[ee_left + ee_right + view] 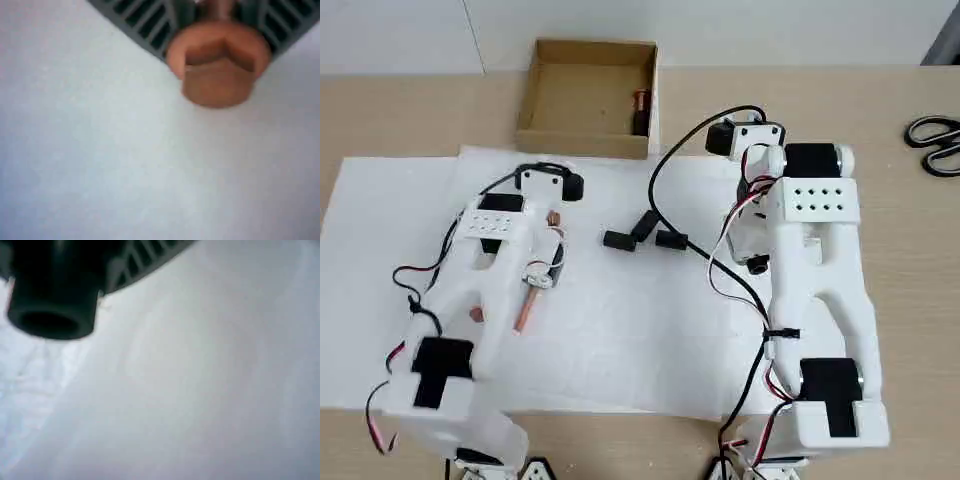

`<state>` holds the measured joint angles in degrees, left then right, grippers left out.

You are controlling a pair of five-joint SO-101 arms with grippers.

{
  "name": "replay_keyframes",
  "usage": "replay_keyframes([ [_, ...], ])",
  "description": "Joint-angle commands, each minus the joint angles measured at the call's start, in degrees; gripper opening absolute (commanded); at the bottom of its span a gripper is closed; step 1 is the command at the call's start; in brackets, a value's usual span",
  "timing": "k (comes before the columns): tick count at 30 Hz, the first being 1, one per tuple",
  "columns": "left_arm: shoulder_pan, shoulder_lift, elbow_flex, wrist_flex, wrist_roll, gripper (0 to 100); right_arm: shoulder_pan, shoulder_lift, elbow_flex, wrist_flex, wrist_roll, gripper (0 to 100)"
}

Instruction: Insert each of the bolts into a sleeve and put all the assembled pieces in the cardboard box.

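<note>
With the jaws of the left arm (485,290) clamped on a copper bolt (218,70) and, past three loose sleeves (618,240), the jaws of the right arm (815,270) clamped on a black sleeve (52,295), the joining step looks in hand, needing shank and bore aligned.

I can read no text, number, label or sign anywhere: the cardboard box (582,142) shows plain brown walls, and the white sheet (640,340) under my arms is unprinted.
</note>
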<state>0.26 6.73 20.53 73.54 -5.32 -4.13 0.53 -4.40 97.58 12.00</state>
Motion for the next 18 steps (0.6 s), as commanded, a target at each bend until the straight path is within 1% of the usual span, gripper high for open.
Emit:
replay_keyframes([
  [1, -0.18, -11.16, -2.68, 4.66, 0.26, 1, 0.22, -3.74, -0.53, 0.92, -0.35, 0.4],
  [4, -0.09, -17.49, -6.2, 11.34, 0.7, 1, -0.22, -4.35, -1.32, 0.84, -0.26, 0.4],
  [8, -0.62, -24.7, -9.36, 16.97, 8.0, 1, -0.22, -10.07, -2.11, 0.84, -0.26, 0.4],
  [10, 0.09, -28.57, -9.45, 19.08, 9.85, 1, -0.92, -14.46, -2.11, 0.84, -0.26, 0.4],
  [13, 3.25, -35.25, -9.1, 20.04, 11.34, 1, -3.21, -22.11, -1.85, 0.84, -0.26, 0.4],
  [18, 9.14, -46.33, -8.92, 17.76, 15.56, 1, -8.04, -35.47, 2.29, 0.66, -0.35, 0.4],
])
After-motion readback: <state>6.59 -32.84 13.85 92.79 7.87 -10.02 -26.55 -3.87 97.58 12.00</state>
